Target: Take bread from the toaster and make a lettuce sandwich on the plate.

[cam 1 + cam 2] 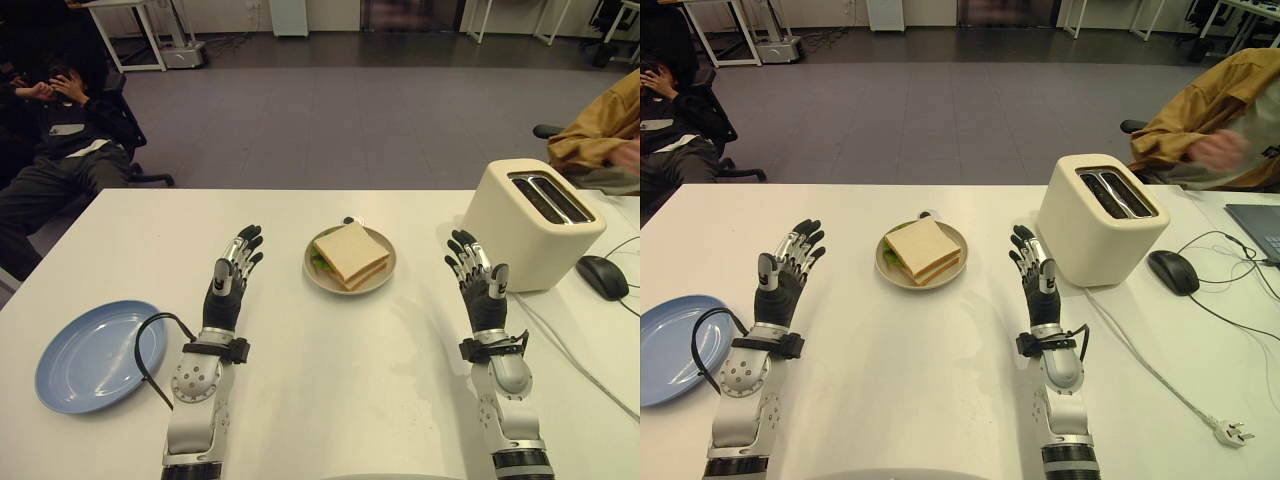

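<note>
A sandwich (pixel 351 255) of two bread slices with green lettuce showing at its left edge lies on a small beige plate (pixel 381 282) at the table's middle. The cream toaster (pixel 530 222) stands at the right, and I see no bread standing up from its slots (pixel 551 198). My left hand (pixel 230 278) rests above the table left of the plate, fingers stretched out, holding nothing. My right hand (pixel 477 283) is right of the plate, just in front of the toaster, also flat and empty.
A blue plate (pixel 95 355) lies empty at the near left. A black mouse (pixel 602 276) and cables (pixel 1160 375) with a white plug (pixel 1230 432) lie right of the toaster. A laptop corner (pixel 1260 225) shows at the far right edge.
</note>
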`<action>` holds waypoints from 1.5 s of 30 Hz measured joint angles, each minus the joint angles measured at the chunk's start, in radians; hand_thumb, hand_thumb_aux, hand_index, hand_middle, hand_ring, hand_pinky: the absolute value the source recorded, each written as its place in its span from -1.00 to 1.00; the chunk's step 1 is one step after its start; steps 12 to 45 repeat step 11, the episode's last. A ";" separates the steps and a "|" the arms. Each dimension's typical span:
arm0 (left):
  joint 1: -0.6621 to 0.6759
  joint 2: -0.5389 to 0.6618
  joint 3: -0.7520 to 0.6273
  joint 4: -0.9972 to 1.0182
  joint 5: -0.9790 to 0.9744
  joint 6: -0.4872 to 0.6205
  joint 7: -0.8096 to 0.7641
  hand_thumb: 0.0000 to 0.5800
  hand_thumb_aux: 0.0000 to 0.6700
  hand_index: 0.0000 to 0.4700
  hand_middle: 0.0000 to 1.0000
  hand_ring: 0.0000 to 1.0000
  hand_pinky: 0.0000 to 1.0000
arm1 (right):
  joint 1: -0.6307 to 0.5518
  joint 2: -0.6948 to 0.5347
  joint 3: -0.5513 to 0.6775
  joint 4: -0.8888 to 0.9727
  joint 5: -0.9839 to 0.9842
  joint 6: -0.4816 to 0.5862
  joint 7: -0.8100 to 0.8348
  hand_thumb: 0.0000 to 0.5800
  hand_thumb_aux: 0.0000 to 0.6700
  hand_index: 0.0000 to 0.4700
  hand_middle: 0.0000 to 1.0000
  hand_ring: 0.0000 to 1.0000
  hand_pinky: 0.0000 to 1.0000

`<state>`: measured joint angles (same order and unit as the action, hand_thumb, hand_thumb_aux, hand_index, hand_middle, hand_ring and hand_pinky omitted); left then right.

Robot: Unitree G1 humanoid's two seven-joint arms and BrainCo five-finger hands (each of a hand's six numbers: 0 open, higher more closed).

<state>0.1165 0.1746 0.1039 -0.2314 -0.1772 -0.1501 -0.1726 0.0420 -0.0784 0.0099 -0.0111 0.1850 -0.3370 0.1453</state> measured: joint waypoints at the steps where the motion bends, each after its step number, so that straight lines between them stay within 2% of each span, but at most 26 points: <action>1: 0.002 0.000 0.000 0.000 0.000 0.000 -0.002 -1.00 -1.00 -1.00 -1.00 -1.00 -1.00 | 0.000 0.002 0.001 0.000 -0.002 -0.009 0.005 -1.00 -1.00 -1.00 -1.00 -1.00 -1.00; 7: 0.006 -0.004 -0.001 0.000 0.000 0.019 -0.006 -1.00 -1.00 -1.00 -1.00 -1.00 -1.00 | 0.000 0.019 0.004 0.025 -0.008 -0.011 0.024 -1.00 -1.00 -1.00 -1.00 -1.00 -1.00; 11: 0.016 -0.015 -0.001 -0.023 -0.027 0.042 -0.009 -1.00 -1.00 -1.00 -1.00 -1.00 -1.00 | 0.000 0.025 -0.002 0.022 -0.009 0.047 0.012 -1.00 -1.00 -1.00 -1.00 -1.00 -1.00; 45: 0.016 -0.015 -0.001 -0.023 -0.027 0.042 -0.009 -1.00 -1.00 -1.00 -1.00 -1.00 -1.00 | 0.000 0.025 -0.002 0.022 -0.009 0.047 0.012 -1.00 -1.00 -1.00 -1.00 -1.00 -1.00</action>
